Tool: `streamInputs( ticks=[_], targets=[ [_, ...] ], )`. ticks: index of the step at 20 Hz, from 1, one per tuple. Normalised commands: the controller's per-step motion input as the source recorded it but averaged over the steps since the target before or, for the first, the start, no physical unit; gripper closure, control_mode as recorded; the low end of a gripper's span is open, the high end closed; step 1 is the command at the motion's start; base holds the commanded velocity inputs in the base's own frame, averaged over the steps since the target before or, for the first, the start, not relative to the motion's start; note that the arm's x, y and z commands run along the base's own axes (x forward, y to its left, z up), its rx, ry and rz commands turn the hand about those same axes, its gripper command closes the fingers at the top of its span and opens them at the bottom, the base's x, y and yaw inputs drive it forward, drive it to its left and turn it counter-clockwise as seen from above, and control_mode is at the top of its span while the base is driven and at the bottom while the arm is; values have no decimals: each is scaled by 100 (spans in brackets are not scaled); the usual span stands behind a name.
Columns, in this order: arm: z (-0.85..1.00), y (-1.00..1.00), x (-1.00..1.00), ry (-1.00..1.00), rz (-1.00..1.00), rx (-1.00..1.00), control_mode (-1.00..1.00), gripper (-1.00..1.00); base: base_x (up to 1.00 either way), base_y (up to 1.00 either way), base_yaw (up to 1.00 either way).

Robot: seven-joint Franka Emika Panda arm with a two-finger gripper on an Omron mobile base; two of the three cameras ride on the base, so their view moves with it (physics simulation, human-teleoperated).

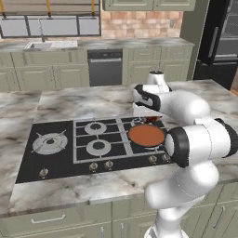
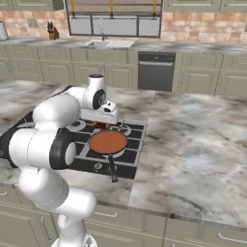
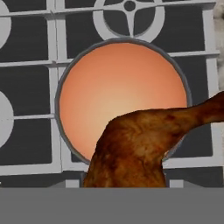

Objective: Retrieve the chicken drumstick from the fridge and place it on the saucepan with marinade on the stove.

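The chicken drumstick is a reddish-brown lump close to the hand camera, hanging over the near rim of the saucepan with marinade. It hides my fingertips. In the base views my gripper hovers above the orange-red saucepan, shut on the drumstick, of which a small red bit shows under the hand. The pan sits on a right-hand burner of the stove. The black fridge stands at the far right.
The pan's thin black handle points toward the counter's front edge. Marble counter stretches right of the stove. A grey dishwasher and a sink line the back wall. Grey grates surround the pan.
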Motion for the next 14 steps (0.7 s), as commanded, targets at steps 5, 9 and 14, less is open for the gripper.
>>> streamInputs(
  ticks=[5,9,14],
  targets=[
    [-41,0,17,2,0,0,-100,100,0,0,0],
    [-38,0,17,1,0,0,-100,100,0,0,0],
    [-32,0,24,1,0,0,-100,100,0,0,0]
  ],
)
